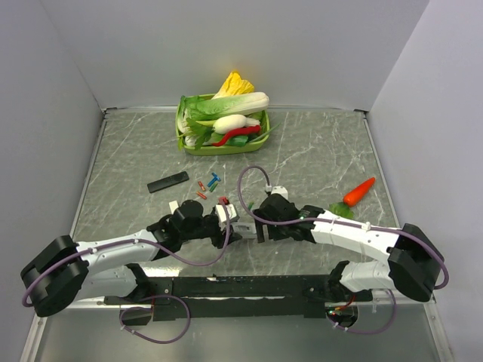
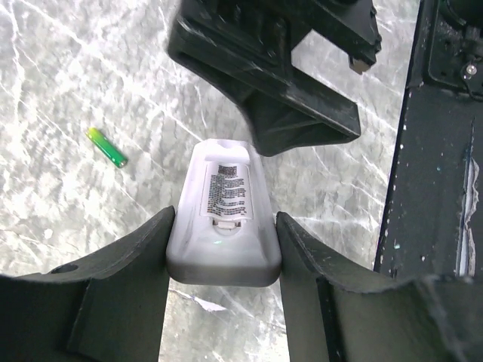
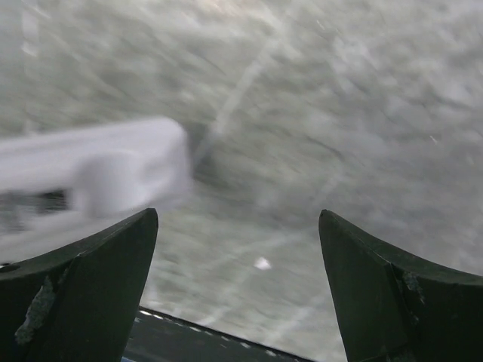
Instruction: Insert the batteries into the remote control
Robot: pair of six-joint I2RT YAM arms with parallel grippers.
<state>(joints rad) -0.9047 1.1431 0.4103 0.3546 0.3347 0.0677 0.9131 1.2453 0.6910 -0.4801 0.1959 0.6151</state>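
Tabletop (image 2: 75, 75), remote (image 2: 224, 219) between left fingers (image 2: 128, 279), likely gripped

The left pincer (image 2: 225, 222) clasps a white remote control (image 2: 224, 260) by its two long sides, one dark finger (image 2: 136, 264) pressed to each flank. The remote points away from the camera, showing a printed label and a small recess just below it, possibly a latch, though the glare makes that hard to tell. A green-and-yellow battery (image 2: 106, 146) lies alone on the marbled grey counter (image 2: 68, 68), well to the left. A black housing (image 2: 272, 68) hangs just beyond the remote's far end. A black rail (image 2: 434, 151) runs down the right edge.
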